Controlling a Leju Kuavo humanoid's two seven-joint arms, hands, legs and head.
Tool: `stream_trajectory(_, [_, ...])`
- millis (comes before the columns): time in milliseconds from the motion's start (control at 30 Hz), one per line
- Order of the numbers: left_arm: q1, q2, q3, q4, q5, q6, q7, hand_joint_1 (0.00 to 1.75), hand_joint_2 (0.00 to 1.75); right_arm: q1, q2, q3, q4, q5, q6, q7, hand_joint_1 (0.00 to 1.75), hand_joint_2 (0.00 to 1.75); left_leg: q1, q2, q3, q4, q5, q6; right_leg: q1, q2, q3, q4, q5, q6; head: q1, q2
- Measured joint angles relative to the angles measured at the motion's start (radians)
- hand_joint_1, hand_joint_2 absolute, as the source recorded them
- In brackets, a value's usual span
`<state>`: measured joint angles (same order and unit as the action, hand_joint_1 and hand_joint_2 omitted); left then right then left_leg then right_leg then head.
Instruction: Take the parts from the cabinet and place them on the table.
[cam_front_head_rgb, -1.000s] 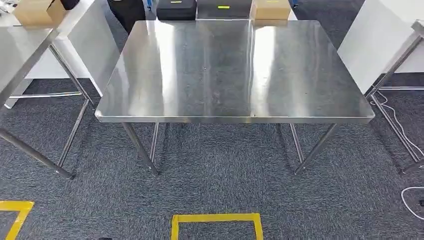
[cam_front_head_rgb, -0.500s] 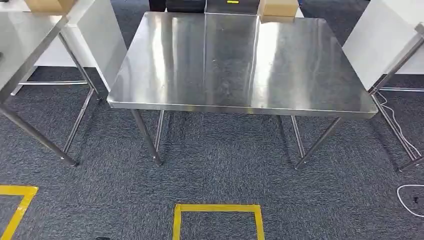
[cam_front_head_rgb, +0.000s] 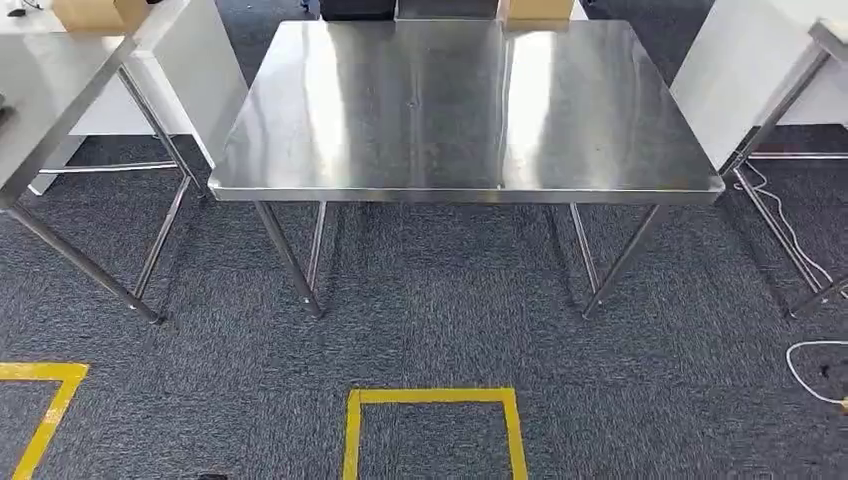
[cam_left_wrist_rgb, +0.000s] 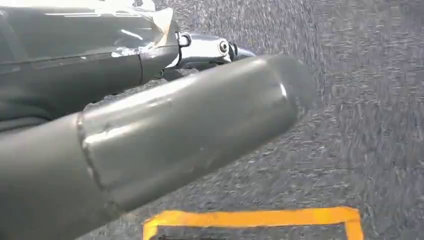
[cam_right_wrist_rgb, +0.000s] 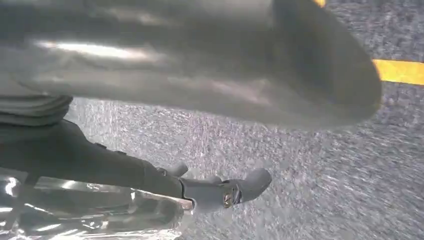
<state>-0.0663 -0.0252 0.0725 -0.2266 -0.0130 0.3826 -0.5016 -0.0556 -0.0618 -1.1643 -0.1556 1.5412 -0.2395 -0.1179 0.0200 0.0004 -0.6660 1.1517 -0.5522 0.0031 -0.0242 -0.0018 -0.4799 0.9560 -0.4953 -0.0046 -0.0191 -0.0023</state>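
Here's your picture: the counter sits dead ahead, its near edge running left to right across the robot's front, with a strip of carpet and a yellow tape square between you and it.

The left robot hand hangs low over the carpet beside the yellow tape. It holds nothing: the crinkled shiny film that shows is on the hand itself.

The right robot hand is much the same, low over the carpet with its dark fingers empty, its own clear film catching the light. That view is blurred, so treat the empty grip as likely rather than certain.

So neither robot hand has any of the task's things, and their goal lies forward and, by my reading, well above the hands. The counter is centred on you, so neither arm is nearer; choose either.

I'd take the parts from the cabinet first, then raise an arm over the steel before you let anything go.
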Motion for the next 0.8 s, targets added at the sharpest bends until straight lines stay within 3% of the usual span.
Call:
stream_trajectory(33, [0.0, 0.001, 0.0, 0.0, 0.0, -0.001, 0.0, 0.0, 0.0, 0.001, 0.0, 0.0, 0.001, 0.0, 0.008, 0.004, 0.0, 0.0, 0.0, -0.001, -0.022, 0.082, -0.046, -0.004, 0.004, -0.003, -0.004, 0.001, 0.008, -0.005, 0.001, 0.0])
stream_trajectory(67, [0.001, 0.002, 0.0, 0.0, 0.0, -0.001, 0.001, 0.0, 0.0, 0.001, 0.0, 0.0, 0.002, 0.0, 0.019, 0.008, 0.0, 0.0, 0.0, -0.001, -0.033, 0.142, -0.066, -0.006, 0.007, -0.003, -0.015, 0.002, 0.017, -0.005, 0.001, 0.0])
stream_trajectory(133, [0.001, 0.002, 0.0, 0.0, 0.001, -0.003, 0.002, 0.0, 0.0, 0.002, 0.0, 0.0, 0.004, -0.006, 0.048, 0.016, 0.0, 0.0, 0.0, -0.001, -0.016, 0.154, -0.048, -0.006, 0.009, -0.003, -0.029, 0.004, 0.026, -0.001, 0.0, 0.0])
stream_trajectory(167, [0.001, 0.002, -0.001, 0.0, 0.001, -0.003, 0.002, 0.0, 0.0, 0.003, 0.0, 0.0, 0.004, -0.008, 0.06, 0.018, 0.0, 0.0, 0.001, 0.0, -0.001, 0.137, -0.035, -0.005, 0.009, -0.003, -0.033, 0.005, 0.029, 0.0, 0.0, 0.0])
stream_trajectory(233, [0.0, 0.003, -0.006, -0.001, 0.001, -0.004, 0.002, 0.0, 0.0, 0.004, -0.001, -0.001, 0.006, -0.014, 0.095, 0.021, 0.0, 0.0, 0.0, 0.0, 0.114, -0.032, 0.033, 0.002, 0.009, -0.002, -0.046, 0.012, 0.035, 0.008, 0.0, 0.0])
stream_trajectory(267, [0.0, 0.004, -0.008, -0.001, 0.001, -0.004, 0.002, 0.0, 0.0, 0.004, -0.001, -0.001, 0.006, -0.013, 0.092, 0.018, 0.0, 0.0, 0.0, -0.003, 0.17, -0.12, 0.048, 0.01, 0.009, -0.003, -0.051, 0.019, 0.036, 0.009, 0.0, 0.0])
stream_trajectory(300, [-0.002, 0.005, -0.008, -0.001, 0.003, -0.004, 0.002, 0.0, 0.0, 0.004, 0.002, 0.0, 0.006, -0.01, 0.08, 0.006, 0.0, 0.0, -0.005, -0.004, 0.189, -0.151, 0.036, 0.013, 0.017, -0.003, -0.06, 0.026, 0.038, 0.014, 0.001, 0.0])
stream_trajectory(400, [-0.002, 0.006, -0.013, -0.001, 0.011, -0.003, 0.002, 0.0, 0.0, 0.0, 0.007, 0.0, 0.006, -0.011, 0.064, -0.012, 0.0, 0.0, -0.012, -0.004, 0.178, -0.157, 0.038, 0.017, 0.012, -0.003, -0.07, 0.026, 0.055, 0.038, 0.001, 0.0])
stream_trajectory(433, [-0.002, 0.006, -0.014, -0.001, 0.013, -0.003, 0.002, 0.0, 0.0, 0.001, 0.007, 0.0, 0.006, -0.018, 0.081, -0.013, 0.0, 0.0, -0.009, -0.002, 0.172, -0.17, 0.046, 0.028, 0.022, -0.002, -0.074, 0.027, 0.059, 0.046, 0.001, 0.0])
stream_trajectory(467, [-0.003, 0.004, -0.015, -0.001, 0.013, -0.003, 0.001, 0.0, 0.0, 0.002, 0.004, 0.0, 0.007, -0.026, 0.098, -0.013, 0.0, 0.0, -0.001, 0.005, 0.173, -0.176, 0.057, 0.038, 0.017, -0.001, -0.086, 0.042, 0.042, 0.045, 0.002, 0.0])
stream_trajectory(500, [-0.004, 0.004, -0.016, -0.002, 0.013, -0.004, 0.001, 0.0, 0.0, 0.002, 0.005, -0.001, 0.01, -0.034, 0.113, -0.013, 0.0, 0.0, -0.003, 0.003, 0.162, -0.181, 0.067, 0.052, 0.018, 0.0, -0.109, 0.09, -0.004, 0.038, 0.006, 0.0])
stream_trajectory(533, [-0.004, 0.004, -0.016, -0.002, 0.013, -0.004, 0.001, 0.0, 0.0, 0.002, 0.005, -0.002, 0.011, -0.039, 0.121, -0.012, 0.0, 0.0, -0.004, 0.006, 0.154, -0.181, 0.074, 0.054, 0.017, 0.001, -0.135, 0.151, -0.045, 0.032, 0.011, 0.0])
stream_trajectory(567, [-0.003, 0.005, -0.016, -0.002, 0.013, -0.004, 0.001, 0.0, 0.0, 0.002, 0.004, -0.004, 0.011, -0.047, 0.137, -0.009, 0.0, 0.0, -0.005, 0.007, 0.141, -0.18, 0.084, 0.054, 0.014, 0.001, -0.171, 0.247, -0.093, 0.028, 0.01, 0.0])
stream_trajectory(600, [-0.003, 0.005, -0.016, -0.002, 0.014, -0.004, 0.001, 0.0, 0.0, 0.002, 0.003, -0.008, 0.012, -0.054, 0.157, -0.002, 0.0, 0.0, -0.006, 0.009, 0.127, -0.179, 0.093, 0.054, 0.014, 0.001, -0.196, 0.325, -0.122, 0.032, 0.01, 0.0])
stream_trajectory(633, [-0.003, 0.005, -0.018, -0.002, 0.014, -0.004, 0.002, 0.0, 0.0, 0.003, 0.003, -0.01, 0.013, -0.058, 0.169, 0.004, 0.0, 0.0, -0.006, 0.009, 0.118, -0.178, 0.101, 0.053, 0.011, 0.001, -0.197, 0.354, -0.123, 0.04, 0.011, 0.0])
stream_trajectory(667, [-0.003, 0.005, -0.02, -0.002, 0.014, -0.004, 0.002, 0.0, 0.0, 0.004, 0.003, -0.012, 0.013, -0.06, 0.178, 0.012, 0.0, 0.0, -0.006, 0.01, 0.109, -0.178, 0.108, 0.05, 0.008, 0.001, -0.173, 0.333, -0.108, 0.05, 0.01, 0.0])
stream_trajectory(733, [-0.003, 0.004, -0.026, -0.002, 0.014, -0.005, 0.005, 0.0, 0.0, 0.002, -0.001, -0.017, 0.013, -0.072, 0.209, 0.036, 0.0, 0.0, -0.003, 0.01, 0.095, -0.175, 0.119, 0.043, 0.002, 0.001, -0.07, 0.182, -0.051, 0.072, 0.01, 0.0])
stream_trajectory(767, [-0.004, 0.004, -0.028, -0.002, 0.015, -0.005, 0.005, 0.0, 0.0, 0.001, -0.003, -0.024, 0.014, -0.079, 0.22, 0.039, 0.0, 0.0, -0.003, 0.009, 0.089, -0.17, 0.124, 0.036, -0.003, 0.001, 0.002, 0.07, -0.029, 0.078, 0.011, 0.0])
stream_trajectory(800, [-0.004, 0.006, -0.029, -0.002, 0.016, -0.005, 0.005, 0.0, 0.0, -0.001, -0.003, -0.028, 0.014, -0.082, 0.23, 0.039, 0.0, 0.0, -0.007, 0.009, 0.083, -0.167, 0.127, 0.031, -0.004, 0.002, 0.044, 0.004, -0.035, 0.075, 0.013, 0.0])
